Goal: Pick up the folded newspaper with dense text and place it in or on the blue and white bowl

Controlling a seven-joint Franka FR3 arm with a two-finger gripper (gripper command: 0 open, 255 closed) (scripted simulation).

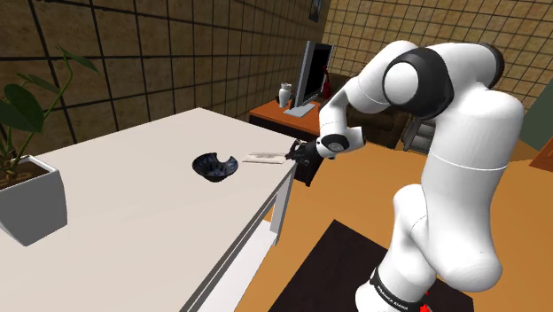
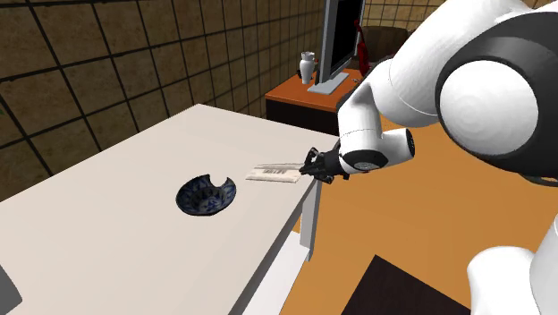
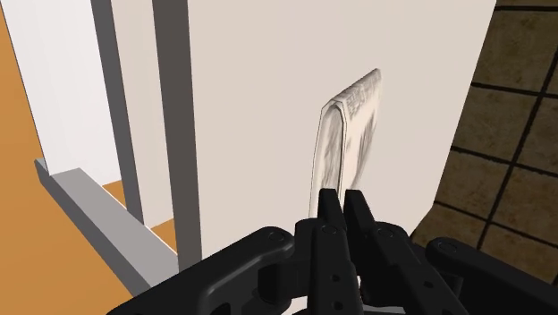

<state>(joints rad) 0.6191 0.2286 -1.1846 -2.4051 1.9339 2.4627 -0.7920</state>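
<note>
White table (image 1: 142,230) carries bowl (image 1: 215,166); claw (image 3: 343,197) clasps newspaper (image 3: 350,134) end

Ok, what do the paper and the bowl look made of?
The paper looks like thin matte newsprint: grey print lines, a soft rounded fold. The bowl is probably glazed ceramic, going by its dark blue and white pattern and wavy rim, though no gloss shows clearly.

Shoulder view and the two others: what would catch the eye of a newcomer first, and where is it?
The big white arm stands at the shoulder view's right, bending down to a corner of the white table. There the black gripper pinches the near end of the folded newspaper, which lies flat. The dark blue patterned bowl sits apart from it, further in on the table.
</note>
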